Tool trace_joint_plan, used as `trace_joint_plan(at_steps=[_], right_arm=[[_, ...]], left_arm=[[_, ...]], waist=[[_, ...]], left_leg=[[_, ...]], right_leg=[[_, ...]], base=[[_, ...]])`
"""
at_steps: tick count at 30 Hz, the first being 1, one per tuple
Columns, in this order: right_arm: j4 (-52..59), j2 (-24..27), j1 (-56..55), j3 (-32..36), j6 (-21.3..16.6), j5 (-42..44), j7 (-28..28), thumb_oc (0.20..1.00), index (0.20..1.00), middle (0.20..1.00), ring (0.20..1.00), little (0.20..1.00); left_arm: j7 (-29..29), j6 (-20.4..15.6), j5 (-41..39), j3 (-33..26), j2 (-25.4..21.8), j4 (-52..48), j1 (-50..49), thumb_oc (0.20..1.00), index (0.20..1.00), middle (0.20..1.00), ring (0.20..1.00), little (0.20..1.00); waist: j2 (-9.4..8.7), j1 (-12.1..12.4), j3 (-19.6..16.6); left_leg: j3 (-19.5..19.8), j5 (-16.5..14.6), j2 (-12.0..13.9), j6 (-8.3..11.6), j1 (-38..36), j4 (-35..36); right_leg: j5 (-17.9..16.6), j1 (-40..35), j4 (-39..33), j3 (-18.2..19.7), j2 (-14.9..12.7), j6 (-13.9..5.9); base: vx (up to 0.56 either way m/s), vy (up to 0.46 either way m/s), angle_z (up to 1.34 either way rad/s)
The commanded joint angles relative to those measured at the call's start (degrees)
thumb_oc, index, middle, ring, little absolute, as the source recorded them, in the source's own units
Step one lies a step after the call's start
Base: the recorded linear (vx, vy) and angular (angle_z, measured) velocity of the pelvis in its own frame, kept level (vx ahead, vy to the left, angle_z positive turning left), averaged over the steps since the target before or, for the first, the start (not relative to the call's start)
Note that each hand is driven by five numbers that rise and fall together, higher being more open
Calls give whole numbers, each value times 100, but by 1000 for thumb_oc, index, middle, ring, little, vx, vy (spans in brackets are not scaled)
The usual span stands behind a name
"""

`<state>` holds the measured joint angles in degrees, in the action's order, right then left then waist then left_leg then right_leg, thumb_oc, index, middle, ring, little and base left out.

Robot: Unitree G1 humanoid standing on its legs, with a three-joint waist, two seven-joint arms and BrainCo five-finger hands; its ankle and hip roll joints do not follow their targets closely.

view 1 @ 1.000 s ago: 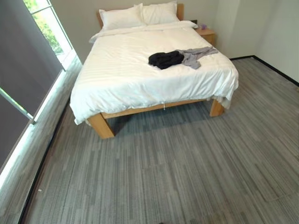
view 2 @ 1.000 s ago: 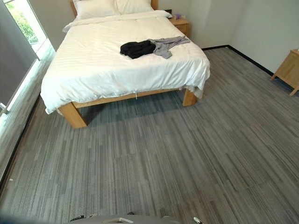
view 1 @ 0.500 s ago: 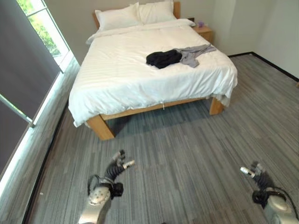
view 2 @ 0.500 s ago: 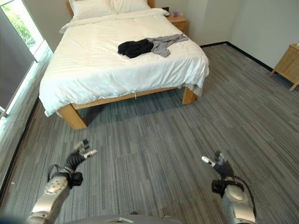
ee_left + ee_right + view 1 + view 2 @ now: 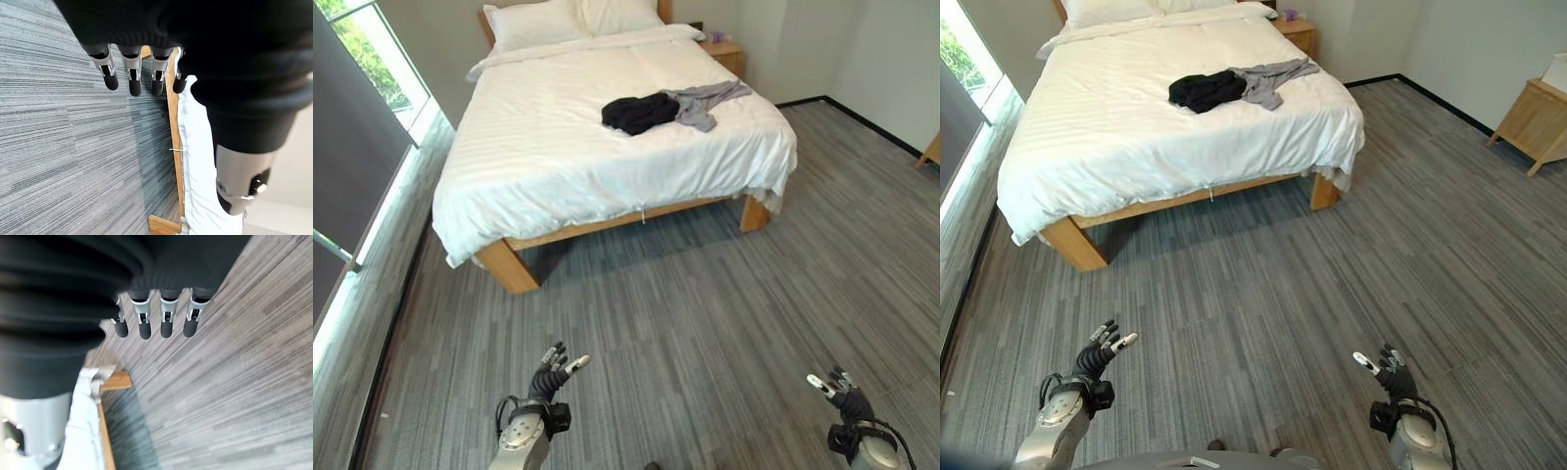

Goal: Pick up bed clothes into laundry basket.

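A black garment (image 5: 635, 112) and a grey garment (image 5: 702, 101) lie bunched together on the white bed (image 5: 558, 147), toward its far right side. My left hand (image 5: 549, 375) hangs low over the carpet at the lower left, fingers straight and holding nothing. Over at the lower right, my right hand (image 5: 840, 396) is likewise open and empty. Both hands are well short of the bed, with bare floor between. In the wrist views the left fingers (image 5: 132, 73) and right fingers (image 5: 166, 318) point out straight over the carpet.
The bed has a wooden frame with legs (image 5: 512, 271) at its corners and two pillows (image 5: 533, 22) at the head. A nightstand (image 5: 723, 51) stands beside it at the far right. Another wooden cabinet (image 5: 1540, 122) is by the right wall. A window (image 5: 367, 59) runs along the left.
The camera has shifted, so the bed sits more to the left. Both hands, absent a second ago, came into view and have since dropped lower in the picture.
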<state>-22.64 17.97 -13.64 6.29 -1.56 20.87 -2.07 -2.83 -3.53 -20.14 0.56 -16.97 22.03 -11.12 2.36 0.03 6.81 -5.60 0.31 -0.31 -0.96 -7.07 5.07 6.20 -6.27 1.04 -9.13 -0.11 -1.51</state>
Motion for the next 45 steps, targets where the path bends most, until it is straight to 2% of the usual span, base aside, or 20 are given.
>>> trace_joint_plan(at_steps=[1, 5, 6, 7, 10, 13, 17, 20, 22, 24, 25, 27, 30, 34, 36, 39, 42, 43, 44, 45], right_arm=[[239, -42, 327, 4, -301, 258, -8, 1000, 1000, 1000, 1000, 1000], [421, -18, 580, -49, -367, 314, -49, 1000, 1000, 1000, 1000, 1000], [518, 13, 641, -63, -391, 305, -69, 1000, 1000, 1000, 1000, 1000], [692, -26, 688, -125, -414, 300, -77, 1000, 1000, 1000, 1000, 1000], [756, -64, 736, -200, -413, 300, -86, 1000, 1000, 1000, 1000, 1000], [815, -16, 859, -244, -398, 279, -38, 1000, 1000, 1000, 1000, 1000], [897, 80, 762, -267, -420, 264, -46, 1000, 1000, 1000, 1000, 1000], [967, 64, 643, -231, -400, 201, -31, 1000, 1000, 1000, 1000, 1000], [900, 85, 589, -246, -367, 195, 38, 1000, 1000, 1000, 1000, 1000], [840, 177, 527, -200, -355, 190, 55, 1000, 1000, 1000, 1000, 1000], [835, 261, 607, -169, -364, 477, -34, 1000, 1000, 1000, 1000, 1000], [885, 179, 556, -141, -359, 769, 1, 1000, 1000, 1000, 1000, 1000], [789, 240, 368, 61, -291, 869, -78, 1000, 1000, 1000, 1000, 1000], [608, 245, 526, 116, -330, 1121, -117, 1000, 1000, 1000, 1000, 1000], [611, 322, 609, 67, -379, 973, -98, 1000, 1000, 1000, 1000, 1000], [637, 270, 589, 83, -370, 1021, -71, 1000, 1000, 1000, 1000, 1000], [775, 192, 599, -67, -313, 819, 62, 1000, 1000, 1000, 1000, 1000], [791, 175, 584, -140, -288, 606, 111, 1000, 1000, 1000, 1000, 1000], [777, 139, 706, -264, -242, 458, 72, 1000, 1000, 1000, 1000, 1000], [775, 140, 713, -264, -242, 458, 71, 1000, 1000, 1000, 1000, 1000]], left_arm=[[-210, -221, -201, -355, -249, -137, 332, 1000, 1000, 1000, 1000, 1000], [-359, -254, -219, -495, -346, -201, 433, 1000, 1000, 1000, 1000, 1000], [-400, -255, -205, -520, -385, -211, 475, 1000, 1000, 1000, 1000, 1000], [-433, -218, -83, -540, -405, -261, 493, 1000, 1000, 1000, 1000, 1000], [-432, -203, -53, -531, -391, -242, 522, 1000, 1000, 1000, 1000, 1000], [-444, -219, 79, -499, -435, -281, 598, 1000, 1000, 1000, 1000, 1000], [-427, -200, 197, -432, -425, -197, 733, 1000, 1000, 1000, 1000, 1000], [-412, -167, 329, -459, -359, -168, 745, 1000, 1000, 1000, 1000, 1000], [-388, -147, 350, -416, -323, -205, 727, 1000, 1000, 1000, 1000, 1000], [-383, -157, 347, -398, -251, -243, 665, 1000, 1000, 1000, 1000, 1000], [-393, -132, 131, -334, -180, -261, 709, 1000, 1000, 1000, 1000, 1000], [-367, -113, 28, -337, -175, -307, 718, 1000, 1000, 1000, 1000, 1000], [-377, -98, 16, -354, -187, -480, 715, 1000, 1000, 1000, 1000, 1000], [-393, -143, -155, -411, -115, -517, 632, 1000, 1000, 1000, 1000, 1000], [-277, -161, -8, -401, -229, -565, 492, 1000, 1000, 1000, 1000, 1000], [-248, -98, 114, -417, -197, -452, 454, 1000, 1000, 1000, 1000, 1000], [-247, -124, 139, -433, -187, -511, 380, 1000, 1000, 1000, 1000, 1000], [-205, -120, 169, -418, -187, -457, 391, 1000, 1000, 1000, 1000, 1000], [-215, -91, 297, -369, -247, -472, 455, 1000, 1000, 1000, 1000, 1000], [-215, -91, 297, -371, -246, -471, 460, 1000, 1000, 1000, 1000, 1000]], waist=[[-356, 41, 56], [-299, 100, 164], [-224, 103, 273], [-162, 92, 458], [-62, 66, 623], [-45, -12, 711], [-116, -346, 705], [-141, -414, 568], [-102, -486, 480], [-8, -500, 406], [-116, -476, 481], [-242, -414, 553], [-444, -74, 822], [-417, 366, 810], [-252, 558, 598], [-251, 520, 441], [-277, 579, 209], [-380, 641, 90], [-454, 653, 114], [-445, 680, 97]], left_leg=[[175, -219, -9, 212, 66, -87], [142, -324, -77, 82, 210, -231], [164, -368, -129, -35, 245, -280], [117, -434, -240, -205, 183, -298], [89, -504, -230, -277, 33, -278], [103, -686, -178, -180, -268, -233], [471, -929, -84, 108, -876, -87], [538, -1002, 72, 278, -1148, -199], [601, -912, 193, 378, -1103, -678], [554, -209, 364, 644, -882, -1714], [318, 743, 499, 803, -79, -3605], [191, 881, 521, 794, 292, -4382], [-124, 460, 465, 649, 1459, -5312], [-52, 304, 492, 537, 2370, -3711], [113, 742, 500, 553, 2289, -1336], [-295, 990, 448, 603, 2214, -614], [-472, 866, 237, 380, 2092, -1055], [-443, 697, 54, 262, 2019, -1113], [-504, 338, -241, -97, 1759, -1173], [-530, 351, -226, -104, 1777, -1159]], right_leg=[[-518, -256, -567, -211, -610, -704], [-437, 79, 23, -150, -815, -788], [-464, 504, 868, -91, -981, -856], [-1088, 1109, 2110, -105, -1268, -907], [-1175, 1607, 2990, -127, -1380, -849], [-1041, 2070, 2493, -558, -1467, -848], [-1295, 2231, 501, -733, -978, -935], [-1585, 2189, 117, -1262, -996, -985], [-1472, 2050, 260, -1275, -921, -828], [-1195, 1814, 394, -1187, -628, -546], [-870, 1433, 406, -1180, -580, -224], [-754, 1220, 354, -1194, -568, -75], [-455, 508, 47, -1006, -464, 29], [-202, -208, -305, -792, -324, -99], [84, -619, -359, -711, -196, -243], [230, -988, -321, -738, -255, -319], [442, -1187, 101, -742, -477, -438], [226, -1122, 533, -773, -738, -558], [-1019, -509, 2320, -656, -1341, -723], [-1032, -460, 2333, -619, -1337, -726]], base=[[-6, 44, -1], [-11, 107, -4], [-28, 320, -18], [-25, 290, -20], [91, 182, -6], [298, -16, -21], [399, -169, 13], [512, -213, 74], [454, -215, 59], [540, -308, 36], [442, -306, 33], [377, -358, -10], [463, -298, -40], [515, -63, -34], [732, 67, -74], [582, 57, -23], [561, 98, -15], [679, 321, 7], [466, 278, 23], [502, 448, 12]])
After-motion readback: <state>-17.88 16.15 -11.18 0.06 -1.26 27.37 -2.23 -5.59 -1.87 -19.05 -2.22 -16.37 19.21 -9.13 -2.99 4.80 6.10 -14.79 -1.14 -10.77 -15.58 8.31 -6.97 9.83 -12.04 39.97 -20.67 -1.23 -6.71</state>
